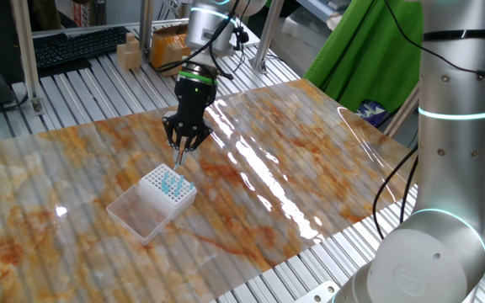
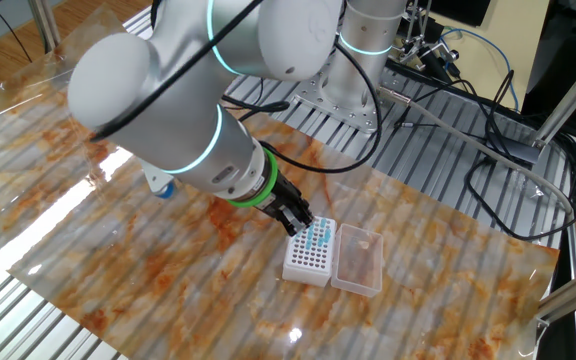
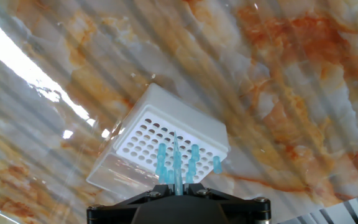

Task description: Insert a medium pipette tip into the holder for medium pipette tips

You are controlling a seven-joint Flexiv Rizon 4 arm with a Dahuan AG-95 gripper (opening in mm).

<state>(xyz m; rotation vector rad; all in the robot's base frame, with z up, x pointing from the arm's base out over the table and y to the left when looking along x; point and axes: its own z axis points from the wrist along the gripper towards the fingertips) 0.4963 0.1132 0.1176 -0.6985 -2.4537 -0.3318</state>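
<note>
The gripper (image 1: 179, 148) is closed on the medium pipette tip (image 3: 176, 163), which hangs point down above the holder for medium pipette tips (image 1: 167, 187), near the middle of the worktop. Picking seems done; lowering into a free hole remains.

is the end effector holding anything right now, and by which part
Yes: the end effector is shut on the medium pipette tip, gripping its wide upper end, with the narrow point aimed down at the holder.
</note>
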